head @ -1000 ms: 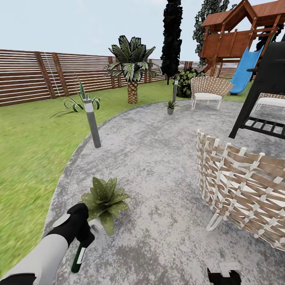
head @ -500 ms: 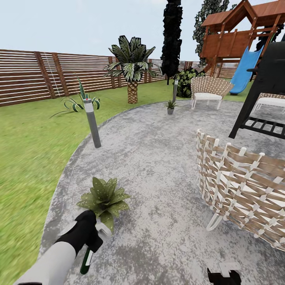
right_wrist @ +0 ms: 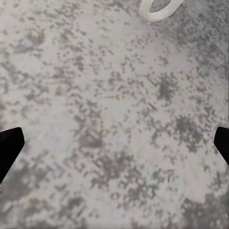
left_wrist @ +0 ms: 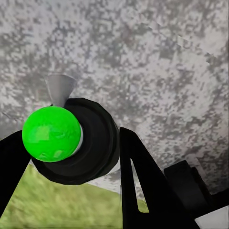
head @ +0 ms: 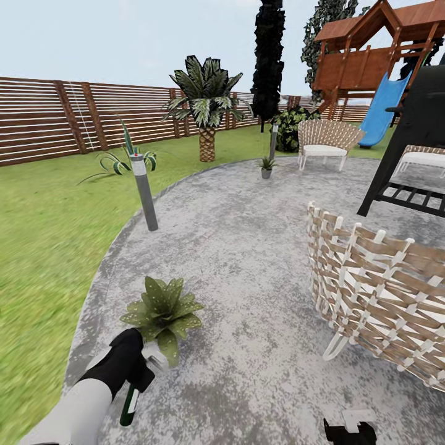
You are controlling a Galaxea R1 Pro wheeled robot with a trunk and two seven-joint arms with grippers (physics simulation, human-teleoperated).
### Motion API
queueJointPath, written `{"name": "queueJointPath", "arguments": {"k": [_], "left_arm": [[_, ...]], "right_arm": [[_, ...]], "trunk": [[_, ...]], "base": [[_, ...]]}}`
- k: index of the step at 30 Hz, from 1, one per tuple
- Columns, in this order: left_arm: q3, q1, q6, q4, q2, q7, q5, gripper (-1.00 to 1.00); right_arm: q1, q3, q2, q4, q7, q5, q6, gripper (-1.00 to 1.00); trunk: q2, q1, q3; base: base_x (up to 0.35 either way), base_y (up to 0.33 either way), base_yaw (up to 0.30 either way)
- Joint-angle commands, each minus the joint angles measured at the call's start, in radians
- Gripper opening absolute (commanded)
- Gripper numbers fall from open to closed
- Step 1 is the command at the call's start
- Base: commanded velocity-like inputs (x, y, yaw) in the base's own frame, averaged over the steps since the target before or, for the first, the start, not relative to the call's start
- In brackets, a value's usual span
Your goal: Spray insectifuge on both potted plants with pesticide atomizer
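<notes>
Atomizer gripped by left hand | beside potted plant, patio edge | right hand spread wide

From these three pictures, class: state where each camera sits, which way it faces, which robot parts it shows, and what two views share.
Head view: high on the robot, facing forward and down over the patio; shows the left gripper holding the atomizer beside the near potted plant.
Left wrist view: near that gripper, facing the paving; dark fingers around the atomizer.
Right wrist view: faces the paving; fingertips spread apart.
Shared: the atomizer, in head and left wrist views.
</notes>
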Motion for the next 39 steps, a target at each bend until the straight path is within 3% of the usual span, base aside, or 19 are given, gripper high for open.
{"name": "queueJointPath", "arguments": {"k": [1,5,15,25,26,29,31,34,38,39], "left_arm": [[0.02,0.0,0.002,-0.001,0.002,-0.008,-0.007,-1.0],[0.038,0.001,0.001,-0.002,0.002,-0.008,-0.007,-1.0],[0.037,0.001,-0.002,-0.002,-0.004,-0.007,-0.006,-1.0],[0.042,0.003,-0.035,0.006,0.029,-0.007,-0.006,-1.0],[0.042,0.005,-0.061,0.008,0.031,-0.007,-0.005,-1.0],[0.049,0.051,-0.247,0.013,0.037,-0.009,0.022,-1.0],[0.064,0.081,-0.387,0.015,0.039,-0.011,0.061,-1.0],[0.072,0.115,-0.595,0.015,0.053,-0.014,0.077,-1.0],[0.077,0.124,-0.769,0.04,0.075,-0.021,0.095,-1.0],[0.078,0.124,-0.83,0.055,0.078,-0.023,0.101,-1.0]], "right_arm": [[-0.001,-0.005,0.0,0.002,-0.007,0.011,-0.003,1.0],[-0.001,-0.005,0.0,0.002,-0.007,0.011,-0.003,1.0],[-0.001,-0.005,0.0,0.002,-0.007,0.011,-0.003,1.0],[-0.001,-0.005,0.0,0.001,-0.007,0.009,-0.003,1.0],[-0.001,-0.005,0.0,0.001,-0.007,0.009,-0.003,1.0],[-0.001,-0.005,0.0,0.001,-0.007,0.01,-0.003,1.0],[-0.001,-0.003,0.002,0.001,-0.003,0.013,-0.002,1.0],[-0.002,0.002,0.006,-0.001,0.005,0.019,-0.001,1.0],[-0.002,0.073,0.012,-0.071,0.071,0.094,-0.004,1.0],[-0.002,0.106,0.014,-0.108,0.135,0.124,-0.005,1.0]], "trunk": [[0.0,0.0,-0.001],[0.0,0.0,-0.001],[0.0,0.0,-0.001],[0.0,0.0,-0.001],[0.0,0.0,-0.001],[0.0,0.0,-0.001],[0.0,0.0,-0.001],[0.0,0.0,-0.001],[0.0,0.0,-0.001],[0.0,0.0,-0.001]], "base": [[-0.081,0.171,0.0],[-0.146,0.258,0.0],[-0.035,0.143,0.0],[-0.177,0.025,0.0],[-0.332,0.097,0.0],[-0.263,0.105,0.0],[-0.119,0.043,0.0],[-0.032,0.011,0.0],[-0.014,0.002,0.0],[-0.008,0.0,0.0]]}}
